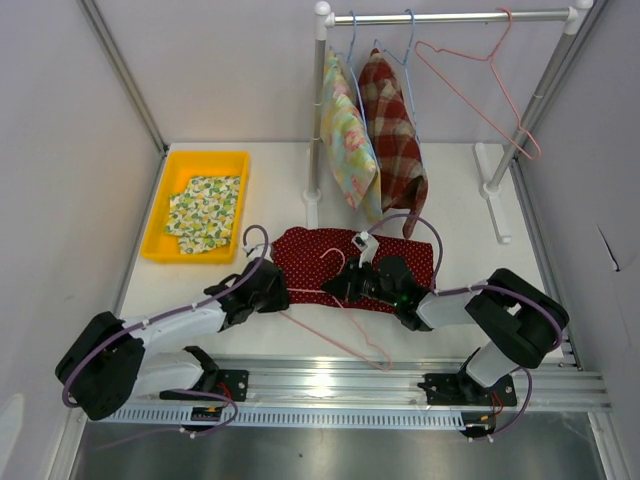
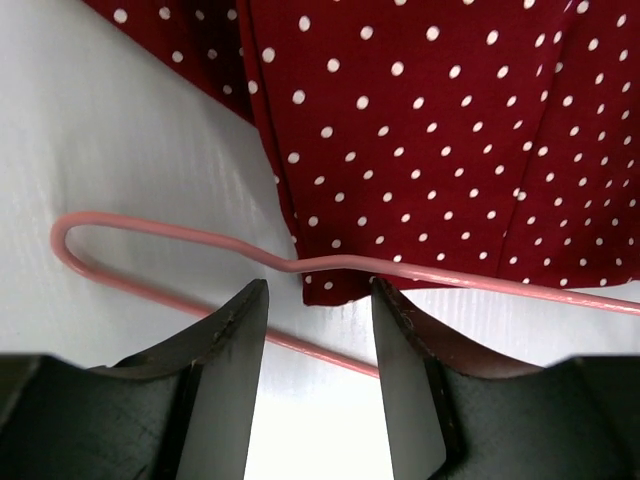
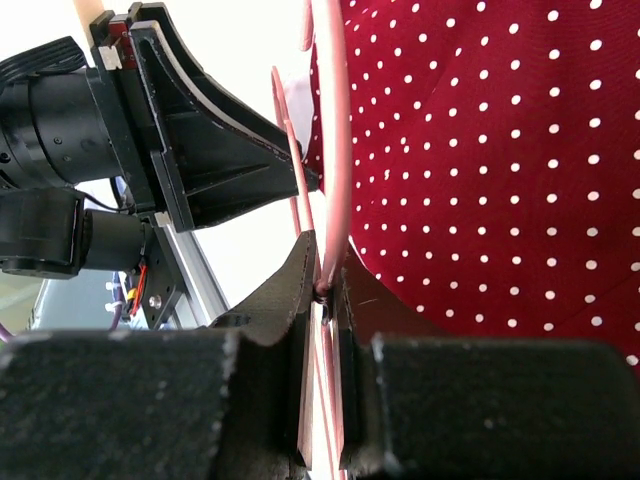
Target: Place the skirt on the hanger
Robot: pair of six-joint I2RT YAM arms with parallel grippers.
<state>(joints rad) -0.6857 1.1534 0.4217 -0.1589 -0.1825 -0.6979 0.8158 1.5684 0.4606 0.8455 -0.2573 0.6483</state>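
The right gripper [image 3: 325, 272] has its jaws pressed together on a thin pink wire hanger [image 3: 336, 150]. The wire is pinched at the fingertips and runs up toward 12 o'clock in the right wrist view. Just on the 3 o'clock side of that wire lies the dark red white-dotted fabric skirt [image 3: 500, 160], spread flat on the white table top [image 1: 460, 200].

The left gripper [image 2: 318, 300] stands with its jaws apart and nothing between them. In its own view the hanger's rounded end bends away toward 9 o'clock. One strand of the wire crosses the skirt's lower corner just past the fingertips, and the other strand passes lower, partly hidden behind the fingers.

From above, the two grippers face each other along the skirt's near edge, the left one at the skirt's 8 o'clock corner and the right one near its middle. The hanger's hook lies on the skirt, and its long wires stretch off toward 5 o'clock over bare table.

At 10 o'clock from the skirt sits a yellow plastic tray [image 1: 158, 215] holding a folded leaf-print cloth [image 1: 203, 210]. At 12 to 1 o'clock stands a clothes rack with white posts and a metal bar [image 1: 450, 17]. On it hang a pastel floral garment [image 1: 345, 145], a red plaid garment [image 1: 395, 135] just beside it, and a bare pink wire hanger on the bar [image 1: 490, 85].
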